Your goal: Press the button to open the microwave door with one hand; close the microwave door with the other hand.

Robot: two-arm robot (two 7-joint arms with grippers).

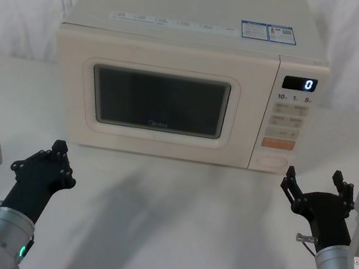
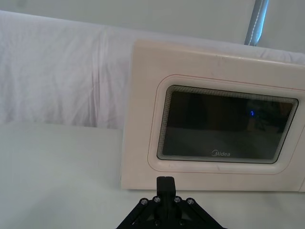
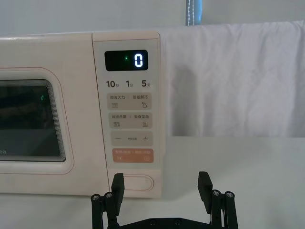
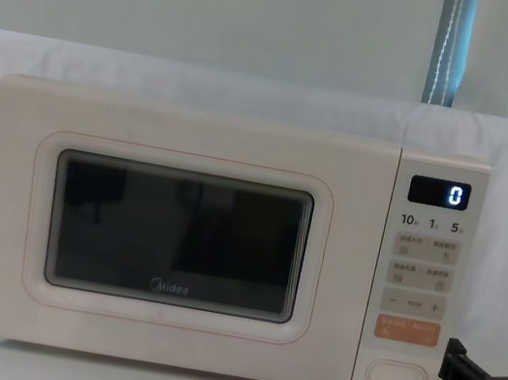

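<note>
Centrally, a cream microwave (image 1: 189,74) sits on the white table (image 1: 171,229), backed by white draped cloth (image 2: 57,71). The microwave door (image 1: 157,100) covers most of the front and sits flush with the body, closed; its dark window carries the Midea logo along its lower edge. To the door's right runs the control panel (image 1: 289,121), with a lit display (image 1: 299,83) reading 0 at the top and rows of small keys below. Under those is the orange key (image 3: 133,155), and at the very bottom of the panel the button (image 3: 134,182), wide, pale and pill-shaped.

Left gripper (image 1: 59,150) hovers over the table in front of the door's lower left corner, apart from it; fingers pressed together, tips meeting in one block in the left wrist view. Right gripper (image 1: 315,178) hangs just in front of and slightly right of the panel's bottom, fingers (image 3: 204,183) spread wide apart, holding nothing. In the right wrist view the button lies near one fingertip, not touched.
</note>
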